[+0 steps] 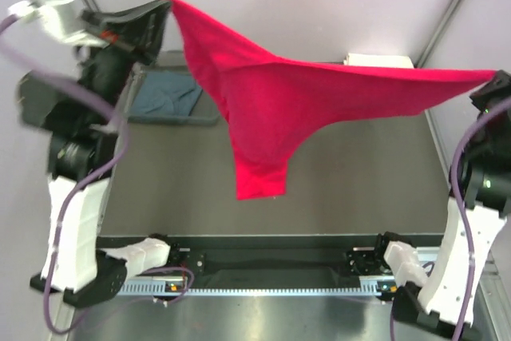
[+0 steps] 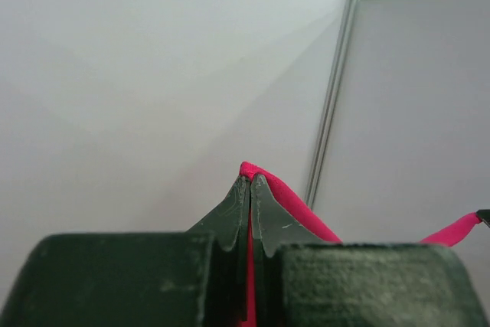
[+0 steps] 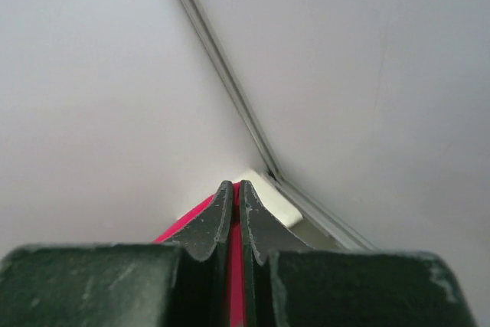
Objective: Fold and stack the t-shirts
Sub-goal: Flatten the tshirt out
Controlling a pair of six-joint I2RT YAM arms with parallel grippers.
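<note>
Raised closest to the lens, the red t-shirt point(image 1: 263, 109) is held spread in the air across the middle of the frame, one end sagging toward the table point(image 1: 359, 197). Behind it, at upper left, the blue-grey t-shirt point(image 1: 169, 95) is seen lying loose, and the cream t-shirt point(image 1: 379, 60) is parked folded at the upper right edge. Red cloth is pinched in the fully closed left gripper point(image 1: 164, 7) and right gripper point(image 1: 489, 84). Spreading is judged to be the step in hand. Next, the shirt must be lowered flat, with even tension, before any fold.
</note>
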